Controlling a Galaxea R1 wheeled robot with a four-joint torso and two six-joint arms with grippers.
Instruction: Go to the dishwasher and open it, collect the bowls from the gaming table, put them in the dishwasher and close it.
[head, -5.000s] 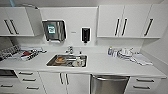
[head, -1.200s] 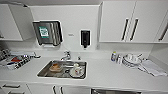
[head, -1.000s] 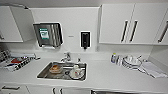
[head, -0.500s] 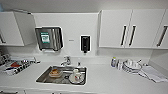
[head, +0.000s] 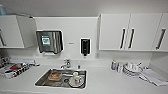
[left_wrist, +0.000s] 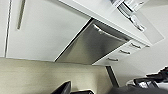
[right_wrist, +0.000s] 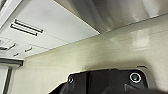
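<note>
Facing a white kitchen bench (head: 105, 82) head-on, robot close up. In the head view a steel sink (head: 41, 81) sits at 6 o'clock with dishes in it, a tap (head: 66, 63) just behind. A paper towel dispenser (head: 48, 41) hangs on the wall at 10 o'clock, a black soap dispenser (head: 85, 46) near 12. White wall cabinets (head: 112, 31) with dark vertical handles run at 2 o'clock. Stacked plates (head: 131, 69) and a folded cloth (head: 153, 77) lie at 4 o'clock, mixed clutter (head: 13, 70) at 8.

The dishwasher (left_wrist: 92, 43) shows in the left wrist view: a stainless front under the bench edge, between white base cabinets (left_wrist: 37, 30) and a drawer stack (left_wrist: 122, 52). Its door looks closed, with a steel bar handle (left_wrist: 110, 33) along the top edge. Judged: the door is stiff, fairly heavy and hinged at the bottom, and the smooth steel is slippery, so take hold at the middle of the bar and pull out and down.

Both arms seem to hang low beside the base, wrist cameras angled across pale floor (right_wrist: 75, 60) toward the cabinet fronts. Left end effector: cannot tell if clenched or released. Right end effector: same, cannot tell. No bowls or gaming table here.
</note>
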